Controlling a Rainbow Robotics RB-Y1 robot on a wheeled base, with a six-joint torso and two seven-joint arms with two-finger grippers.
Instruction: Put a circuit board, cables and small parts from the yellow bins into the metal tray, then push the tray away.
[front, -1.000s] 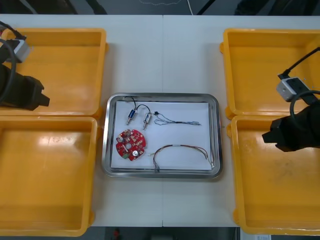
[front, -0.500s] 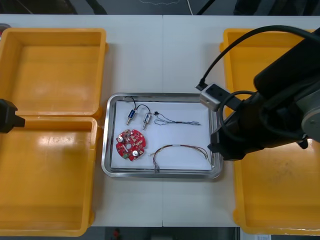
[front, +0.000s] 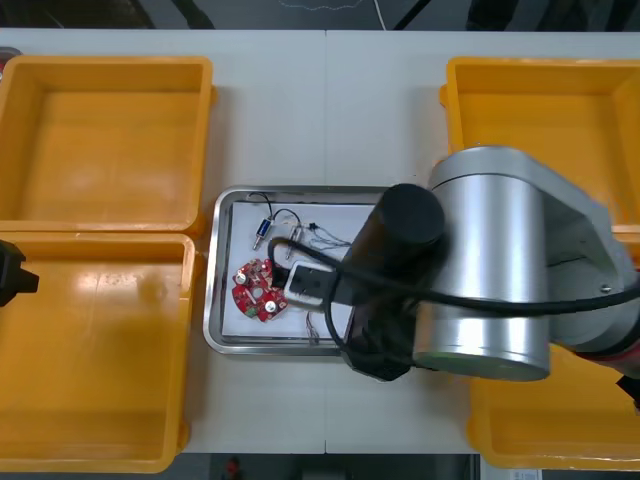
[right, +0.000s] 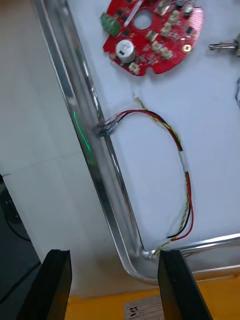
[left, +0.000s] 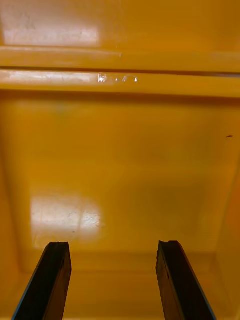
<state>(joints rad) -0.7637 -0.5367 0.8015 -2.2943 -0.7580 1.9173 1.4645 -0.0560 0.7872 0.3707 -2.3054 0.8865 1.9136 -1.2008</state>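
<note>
The metal tray (front: 211, 270), white inside, lies at the table's middle. It holds a round red circuit board (front: 259, 290), two small metal parts (front: 264, 230) and a thin black cable (front: 325, 236). My right arm (front: 490, 270) reaches across the tray's right half and hides it. In the right wrist view, my right gripper (right: 116, 287) is open at the tray's front rim (right: 85, 135), near a corner. Beyond its fingers lie the circuit board (right: 152, 32) and a red and yellow cable (right: 177, 145). My left gripper (left: 114, 280) hangs open over a bare yellow bin floor (left: 120, 165).
Two yellow bins (front: 105, 140) stand at the left and two (front: 540, 110) at the right, all showing bare floors. My left arm (front: 10, 272) waits at the far left edge. Bare table (front: 325, 110) lies behind the tray.
My right arm has swung from over the right bins to above the tray, covering its right half. My left arm has drawn back to the left edge.
</note>
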